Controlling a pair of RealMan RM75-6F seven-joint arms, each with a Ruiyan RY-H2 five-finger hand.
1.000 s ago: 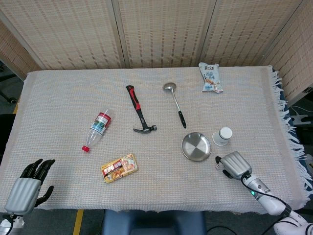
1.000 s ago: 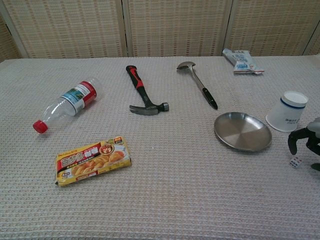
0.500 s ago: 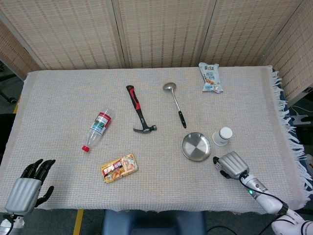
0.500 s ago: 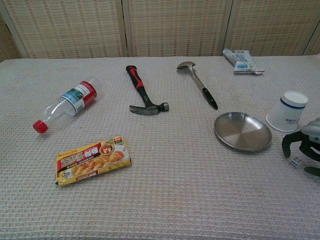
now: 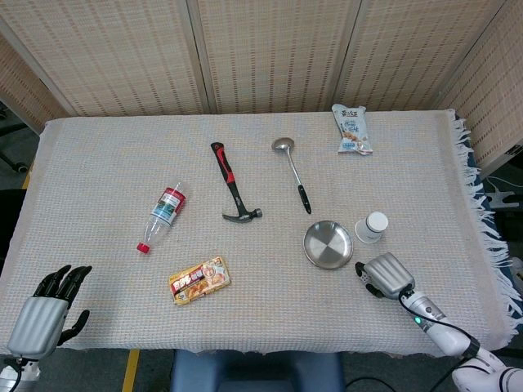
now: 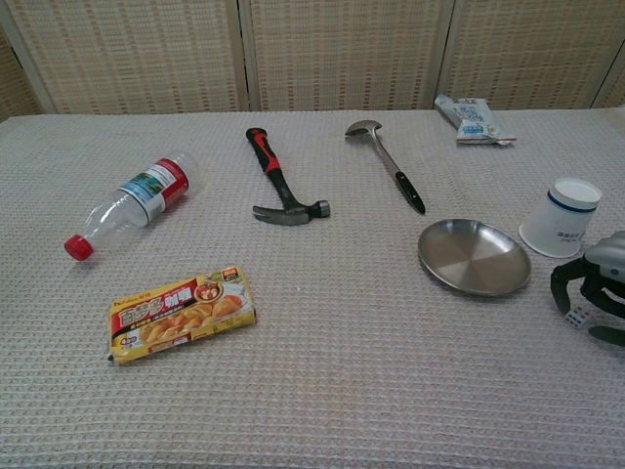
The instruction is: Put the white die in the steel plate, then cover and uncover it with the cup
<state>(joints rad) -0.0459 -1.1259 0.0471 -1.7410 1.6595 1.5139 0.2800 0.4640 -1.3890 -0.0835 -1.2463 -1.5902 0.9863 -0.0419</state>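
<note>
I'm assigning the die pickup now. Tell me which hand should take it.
Right. The right hand is already over the white die, fingers curled around it, beside the steel plate. The left hand sits at the table's far near-left corner, well away from both.

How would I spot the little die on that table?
Find the steel plate on the table's right side, with a white cup beside it. Just nearer the front, under the right hand's curled fingers, sits the die: a tiny white dotted cube.
</note>
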